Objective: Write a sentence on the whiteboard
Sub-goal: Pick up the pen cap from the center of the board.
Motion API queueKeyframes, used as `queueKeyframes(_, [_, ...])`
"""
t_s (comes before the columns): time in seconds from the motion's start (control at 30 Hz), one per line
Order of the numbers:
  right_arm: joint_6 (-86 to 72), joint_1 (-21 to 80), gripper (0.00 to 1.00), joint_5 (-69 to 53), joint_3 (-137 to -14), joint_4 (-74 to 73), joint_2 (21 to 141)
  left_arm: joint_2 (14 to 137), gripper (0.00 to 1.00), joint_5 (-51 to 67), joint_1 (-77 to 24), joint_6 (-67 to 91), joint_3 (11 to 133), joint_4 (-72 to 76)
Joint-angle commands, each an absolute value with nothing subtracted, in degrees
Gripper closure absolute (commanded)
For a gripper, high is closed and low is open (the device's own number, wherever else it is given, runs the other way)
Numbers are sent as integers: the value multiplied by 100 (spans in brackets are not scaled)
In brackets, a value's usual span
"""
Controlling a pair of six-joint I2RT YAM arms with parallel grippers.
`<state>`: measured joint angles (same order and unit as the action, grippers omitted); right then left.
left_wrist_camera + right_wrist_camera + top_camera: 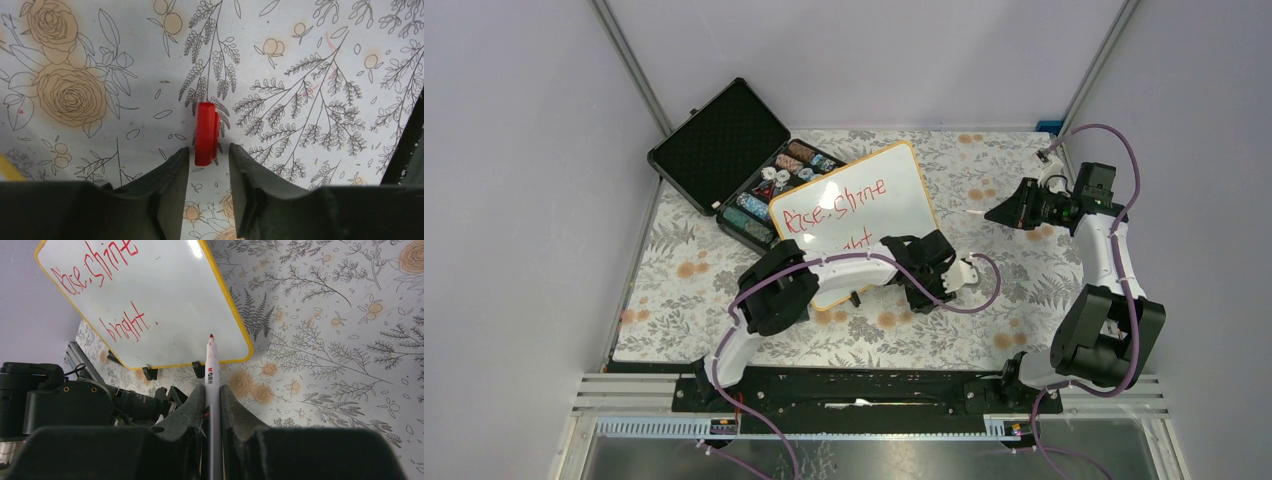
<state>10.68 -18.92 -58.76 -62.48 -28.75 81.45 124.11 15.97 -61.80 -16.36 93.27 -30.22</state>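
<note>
Floral tablecloth (1014,250) bears a yellow-edged whiteboard (906,180) with red two-line sentence (836,204).

We list 2 obstacles: open case (721,148), apparently touching the whiteboard (869,190) at its far-left edge; left arm (844,267) lying across its near edge. Free passage: tablecloth (969,178) between board and right gripper (996,213).

whiteboard (894,185): white, thin yellow-tan frame, rounded corners, two small black feet under its lower edge; sits askew at mid surface (984,300), flat or propped I cannot tell | sentence (836,203): red marker, two lines, I read "Rise.Shine" over "bright."
</note>
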Motion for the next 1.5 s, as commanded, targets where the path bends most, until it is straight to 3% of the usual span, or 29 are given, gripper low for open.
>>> queueKeyframes(0.0, [1094,-1925,100,-6100,-6245,-2754,7971,12552,66,1475,-6205,-1625,9345,-2855])
queueKeyframes(0.2, [1122,-1925,100,-6071,-6214,-2759,7877,12251,91,1342,-6197,-1612,9138,-3003])
queueKeyframes(0.33, [1107,-1925,100,-6261,-6208,-2767,7829,11847,100,1601,-6121,-1554,9162,-3272])
queueKeyframes(0.53, [1147,-1917,100,-6671,-6203,-2892,7715,10846,100,2100,-5791,-1739,9093,-3836])
queueKeyframes(0.9, [1295,-1174,100,-7375,-6027,-3338,7670,8953,100,1644,-4974,-2452,8004,-3588])
queueKeyframes(1.47, [2500,408,100,-8100,-6057,-4820,8129,7712,100,1685,-4848,-3389,7021,-3973])
